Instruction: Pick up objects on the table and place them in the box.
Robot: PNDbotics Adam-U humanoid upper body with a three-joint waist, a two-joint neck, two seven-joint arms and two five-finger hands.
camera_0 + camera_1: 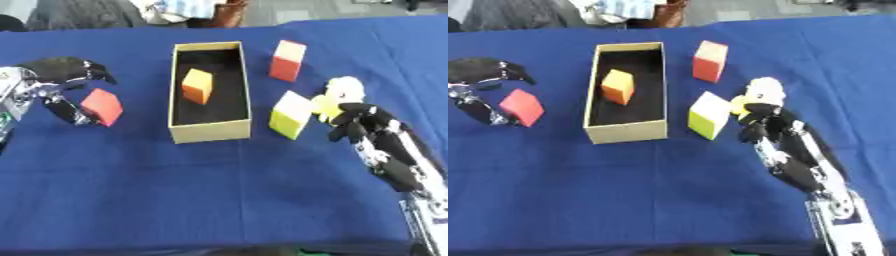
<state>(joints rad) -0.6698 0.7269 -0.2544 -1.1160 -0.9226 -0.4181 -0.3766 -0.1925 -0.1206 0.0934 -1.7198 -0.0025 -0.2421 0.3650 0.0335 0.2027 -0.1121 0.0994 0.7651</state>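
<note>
- The table (219,200) is covered in a blue cloth, and a tan box (210,131) with a dark inside sits open near its middle, long side running away from the robot.
- An orange block (198,86) lies inside the box, towards its middle, tilted on the dark floor.
- The left hand (61,75) comes in from the left edge. Its fingers arch over the top of a red block (102,106) and its thumb lies low on the block's left side, so the block sits between thumb and fingers, at the thumb's tip.
- The red block stands on the cloth, well to the left of the box, tilted on one corner as seen from above.
- A red-and-cream block (287,60) stands upright just right of the box's far end, apart from the wall.
- A yellow block (291,114) with a pale top sits near the box's right wall, at its near end, not touching it.
- The right hand (360,120) reaches in from the lower right. Its dark fingers are curled, resting at a small white and yellow toy (339,95) just right of the yellow block.
- Whether the fingers actually close round the toy cannot be told; the toy's shape is unclear beyond a white top and a yellow lower part.
</note>
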